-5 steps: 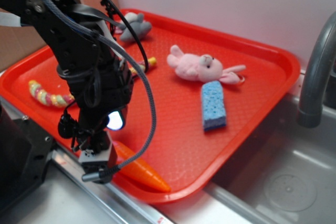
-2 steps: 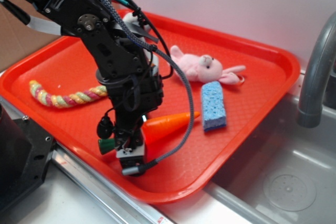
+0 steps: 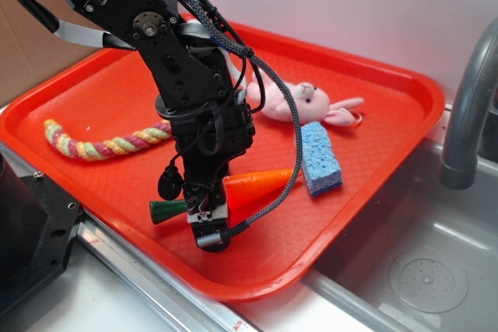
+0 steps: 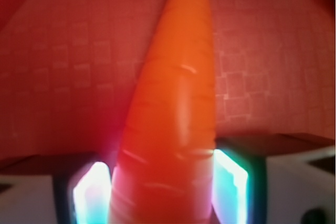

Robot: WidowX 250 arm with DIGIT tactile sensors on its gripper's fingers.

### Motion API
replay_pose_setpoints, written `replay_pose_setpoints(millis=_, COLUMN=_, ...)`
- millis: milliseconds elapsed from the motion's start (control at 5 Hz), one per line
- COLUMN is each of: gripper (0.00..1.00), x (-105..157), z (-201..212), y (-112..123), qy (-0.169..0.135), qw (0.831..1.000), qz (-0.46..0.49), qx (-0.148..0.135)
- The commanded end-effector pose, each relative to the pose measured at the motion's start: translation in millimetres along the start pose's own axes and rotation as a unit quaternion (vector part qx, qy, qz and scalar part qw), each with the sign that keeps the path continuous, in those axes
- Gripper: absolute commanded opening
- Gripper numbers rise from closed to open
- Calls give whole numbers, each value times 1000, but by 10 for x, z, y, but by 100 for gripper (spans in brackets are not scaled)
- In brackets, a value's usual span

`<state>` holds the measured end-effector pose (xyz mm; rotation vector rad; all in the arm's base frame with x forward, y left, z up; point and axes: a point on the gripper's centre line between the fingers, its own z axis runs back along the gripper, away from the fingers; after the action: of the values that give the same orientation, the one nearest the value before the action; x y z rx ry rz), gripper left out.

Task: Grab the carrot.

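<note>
Gripping the carrot [image 4: 173, 108] near its thick end, your claw [image 3: 208, 211] is closed on it, orange tip pointing away over the red tray [image 3: 373, 153].

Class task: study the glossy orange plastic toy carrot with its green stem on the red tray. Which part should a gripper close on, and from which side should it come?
Grip the thick ridged end of the glossy orange plastic toy carrot, near its green stem, coming from above with the fingers across its width. It lies on the red tray, and the taper would probably slip nearer the tip. The gripper sits there.

Bright, even light; blurred wrist close-up
</note>
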<state>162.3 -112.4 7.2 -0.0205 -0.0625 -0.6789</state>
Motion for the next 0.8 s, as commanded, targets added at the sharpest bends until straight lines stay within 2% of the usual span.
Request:
replay_pose_setpoints(millis=0, gripper=0, x=-264, z=323, y=63, qy=11, qw=996, qz=83, qx=11)
replay_pose_setpoints(millis=200, gripper=0, x=-364, z=826, y=342, qy=10, qw=978, qz=209, qx=-10)
replay_pose_setpoints(millis=400, gripper=0, x=-486, z=1329, y=640, qy=15, qw=944, qz=330, qx=-20)
replay_pose_setpoints(millis=600, gripper=0, x=-580, z=1761, y=773, qy=-8, qw=919, qz=394, qx=-4)
